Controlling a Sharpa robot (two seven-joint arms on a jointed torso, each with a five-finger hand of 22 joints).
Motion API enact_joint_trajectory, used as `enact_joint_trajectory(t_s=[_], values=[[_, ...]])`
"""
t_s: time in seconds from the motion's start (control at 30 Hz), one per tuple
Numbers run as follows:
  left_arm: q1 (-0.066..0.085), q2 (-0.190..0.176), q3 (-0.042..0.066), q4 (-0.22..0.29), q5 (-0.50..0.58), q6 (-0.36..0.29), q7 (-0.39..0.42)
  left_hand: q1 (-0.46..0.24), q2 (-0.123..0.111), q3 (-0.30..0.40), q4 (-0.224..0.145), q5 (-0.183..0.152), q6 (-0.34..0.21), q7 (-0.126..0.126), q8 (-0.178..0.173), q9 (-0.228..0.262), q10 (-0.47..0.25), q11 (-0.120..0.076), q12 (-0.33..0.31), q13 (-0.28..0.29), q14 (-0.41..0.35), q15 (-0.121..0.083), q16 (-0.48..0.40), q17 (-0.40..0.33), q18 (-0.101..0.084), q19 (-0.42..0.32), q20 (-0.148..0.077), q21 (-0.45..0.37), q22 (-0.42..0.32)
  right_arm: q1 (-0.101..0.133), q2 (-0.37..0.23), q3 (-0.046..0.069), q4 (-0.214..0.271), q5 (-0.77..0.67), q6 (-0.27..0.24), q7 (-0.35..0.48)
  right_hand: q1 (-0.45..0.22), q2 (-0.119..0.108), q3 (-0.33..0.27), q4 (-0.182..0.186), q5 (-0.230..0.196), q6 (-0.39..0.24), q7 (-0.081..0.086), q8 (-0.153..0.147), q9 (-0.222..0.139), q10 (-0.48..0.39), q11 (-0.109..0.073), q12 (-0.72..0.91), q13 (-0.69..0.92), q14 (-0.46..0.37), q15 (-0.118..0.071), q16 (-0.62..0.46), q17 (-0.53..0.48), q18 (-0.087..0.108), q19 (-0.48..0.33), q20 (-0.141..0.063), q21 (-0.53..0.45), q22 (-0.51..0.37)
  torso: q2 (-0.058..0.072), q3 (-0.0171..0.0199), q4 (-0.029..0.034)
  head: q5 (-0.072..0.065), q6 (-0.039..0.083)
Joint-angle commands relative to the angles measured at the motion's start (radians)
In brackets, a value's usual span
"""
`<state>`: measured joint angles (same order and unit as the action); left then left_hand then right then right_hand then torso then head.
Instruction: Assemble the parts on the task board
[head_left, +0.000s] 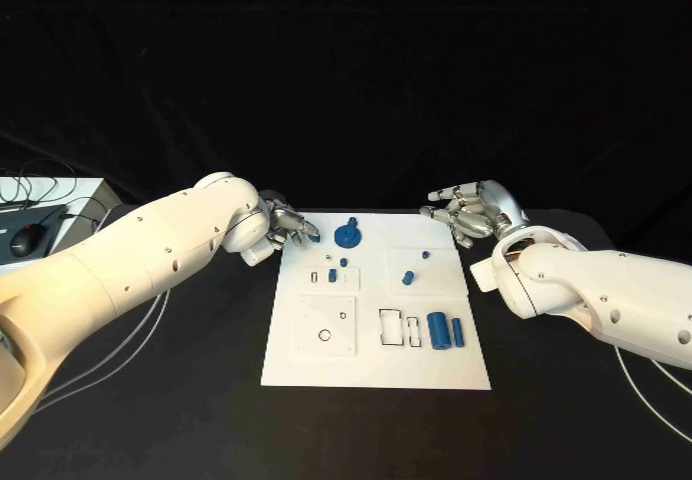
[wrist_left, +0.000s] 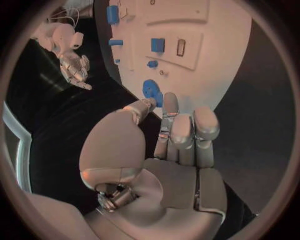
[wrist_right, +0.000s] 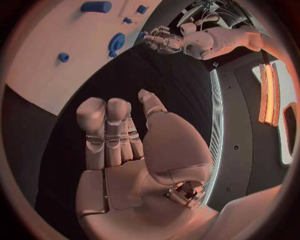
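Note:
The white task board (head_left: 375, 345) lies in the middle of the black table. A round blue part (head_left: 348, 236) sits at its far edge, and small blue pieces (head_left: 408, 278) stand near the middle. Two blue cylinders (head_left: 438, 329) lie side by side near the right edge. My left hand (head_left: 289, 228) hovers at the board's far left corner, fingers bent and holding a small blue part, tips close to the round part (wrist_left: 150, 91). My right hand (head_left: 469, 212) is off the far right corner over bare table, fingers apart and holding nothing. In the right wrist view the palm (wrist_right: 125, 145) faces the camera.
A pale side table with a dark mouse (head_left: 26, 240) and cables stands at the far left. Thin cables (head_left: 130, 345) run along the table under my left arm. Black cloth surrounds the board on all sides.

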<state>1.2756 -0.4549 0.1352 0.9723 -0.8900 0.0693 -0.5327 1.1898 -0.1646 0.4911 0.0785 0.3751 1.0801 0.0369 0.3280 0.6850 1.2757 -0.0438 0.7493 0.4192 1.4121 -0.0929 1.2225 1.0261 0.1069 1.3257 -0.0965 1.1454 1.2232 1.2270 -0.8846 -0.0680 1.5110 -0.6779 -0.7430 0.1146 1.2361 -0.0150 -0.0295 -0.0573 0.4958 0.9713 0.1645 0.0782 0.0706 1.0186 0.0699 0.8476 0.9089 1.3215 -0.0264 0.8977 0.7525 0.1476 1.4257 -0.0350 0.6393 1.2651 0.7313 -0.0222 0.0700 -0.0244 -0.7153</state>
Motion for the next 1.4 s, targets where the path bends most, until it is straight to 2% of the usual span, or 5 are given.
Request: enact_joint_trajectory(t_s=[0.03, 0.27, 0.57, 0.87, 1.4], values=[[0.001, -0.023, 0.001, 0.047, -0.011, -0.017, 0.018, 0.005, -0.011, 0.129, -0.137, 0.010, 0.013, -0.003, -0.008, -0.005, 0.023, -0.014, -0.007, -0.001, 0.001, -0.009, 0.003, 0.003, -0.009, 0.002, -0.009, 0.005, 0.002, 0.009, 0.006, 0.001, -0.024, 0.136, 0.010, 0.131, 0.019, -0.003, -0.003, -0.015, 0.000, -0.020, 0.003, 0.023, 0.001, -0.043, -0.013, -0.040, -0.110, -0.032, 0.010, -0.063, -0.073, 0.015, -0.024, 0.007, -0.279, -0.137, -0.009, -0.0004, 0.0041, 0.002, -0.003], [-0.001, -0.102, -0.001, 0.188, -0.035, -0.038, -0.002, 0.008, -0.014, 0.125, -0.139, 0.036, 0.024, -0.003, -0.021, -0.005, 0.029, -0.015, -0.017, 0.002, 0.002, -0.011, 0.000, 0.003, -0.011, 0.006, -0.013, 0.010, 0.007, 0.035, 0.027, 0.001, -0.106, 0.323, 0.079, 0.260, 0.059, 0.025, 0.038, -0.046, -0.017, -0.027, 0.009, 0.061, -0.002, -0.059, 0.020, -0.330, -0.458, -0.230, 0.067, -0.335, -0.266, -0.035, -0.230, 0.066, -0.548, -0.346, -0.019, -0.0011, 0.0043, 0.006, -0.001], [-0.013, -0.161, -0.010, 0.293, -0.058, -0.073, -0.031, 0.012, -0.016, 0.073, -0.145, 0.153, 0.035, -0.005, -0.026, 0.001, 0.038, -0.018, -0.020, 0.007, 0.005, -0.014, 0.005, 0.010, -0.015, 0.015, -0.019, 0.021, 0.016, 0.044, 0.046, 0.001, -0.165, 0.393, 0.133, 0.329, 0.033, -0.011, 0.136, -0.067, -0.006, 0.000, 0.028, -0.016, -0.006, 0.095, 0.067, -0.751, -0.850, -0.185, 0.139, -0.794, -0.604, -0.061, -0.428, 0.139, -0.576, -0.618, -0.027, -0.0023, 0.0081, 0.011, -0.012], [-0.033, -0.172, -0.045, 0.335, -0.099, -0.144, -0.043, 0.010, -0.018, 0.058, -0.147, 0.175, 0.051, -0.009, -0.041, -0.003, 0.051, -0.021, -0.032, 0.011, 0.005, -0.016, 0.010, 0.013, -0.019, 0.018, -0.022, 0.027, 0.021, 0.046, 0.069, 0.001, -0.200, 0.394, 0.153, 0.349, 0.046, 0.010, 0.061, -0.076, 0.007, -0.208, 0.045, -0.025, -0.017, -0.057, 0.111, -0.791, -0.850, -0.438, 0.194, -0.842, -0.697, -0.065, -0.688, 0.265, -0.577, -1.029, -0.034, -0.0030, 0.0137, 0.019, -0.022], [-0.065, -0.149, -0.097, 0.325, -0.127, -0.194, -0.048, 0.003, -0.017, 0.065, -0.149, 0.176, 0.058, -0.011, -0.051, -0.001, 0.059, -0.022, -0.045, 0.014, 0.005, -0.017, 0.004, 0.001, -0.020, 0.019, -0.025, 0.024, 0.020, 0.046, 0.099, 0.000, -0.230, 0.352, 0.121, 0.380, 0.057, -0.002, 0.046, -0.074, 0.006, -0.310, 0.051, -0.031, -0.022, -0.205, 0.128, -0.798, -0.859, -0.464, 0.208, -0.844, -0.699, -0.062, -0.689, 0.258, -0.573, -1.203, -0.029, -0.0012, 0.0118, 0.018, -0.023]])
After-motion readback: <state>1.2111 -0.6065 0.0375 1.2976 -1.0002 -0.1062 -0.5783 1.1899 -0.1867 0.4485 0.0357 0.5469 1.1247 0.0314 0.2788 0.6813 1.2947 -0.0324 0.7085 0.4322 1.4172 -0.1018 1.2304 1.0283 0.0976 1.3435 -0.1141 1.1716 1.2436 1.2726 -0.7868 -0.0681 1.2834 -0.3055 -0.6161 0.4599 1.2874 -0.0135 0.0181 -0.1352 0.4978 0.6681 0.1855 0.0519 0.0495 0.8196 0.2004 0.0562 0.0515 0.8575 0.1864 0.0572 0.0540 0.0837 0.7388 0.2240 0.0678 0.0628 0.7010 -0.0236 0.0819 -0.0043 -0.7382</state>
